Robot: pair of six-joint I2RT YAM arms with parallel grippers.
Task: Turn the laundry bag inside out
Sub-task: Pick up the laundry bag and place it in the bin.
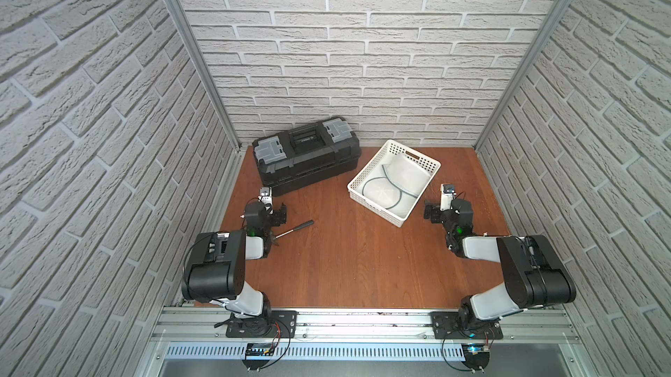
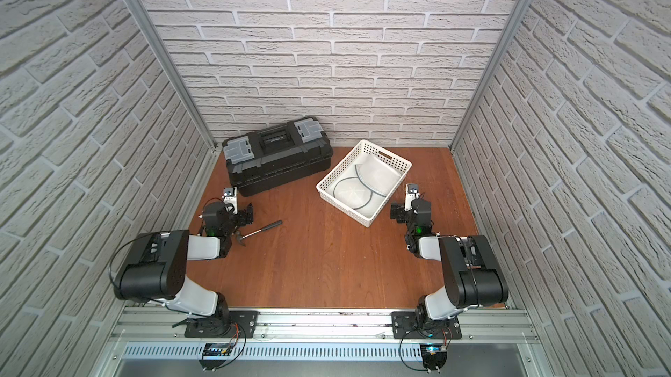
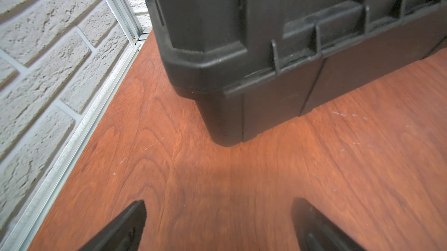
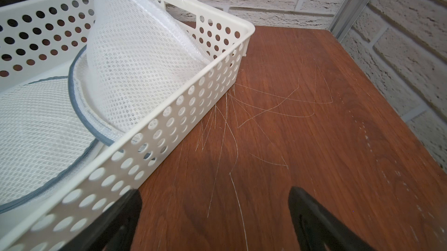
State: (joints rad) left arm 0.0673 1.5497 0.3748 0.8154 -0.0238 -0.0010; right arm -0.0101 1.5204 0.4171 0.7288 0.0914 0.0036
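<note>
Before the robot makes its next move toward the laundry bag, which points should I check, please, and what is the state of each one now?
1. The left gripper is open and empty: ok.
2. The right gripper is open and empty: ok.
3. The laundry bag is in plain sight, inside the basket, with one part leaning up on its wall: ok.
4. The right gripper is above the bag: not ok; it is beside the basket, outside it.
5. The bag is unzipped: cannot tell.
6. The hammer and the toolbox lie apart from the basket: ok.
</note>
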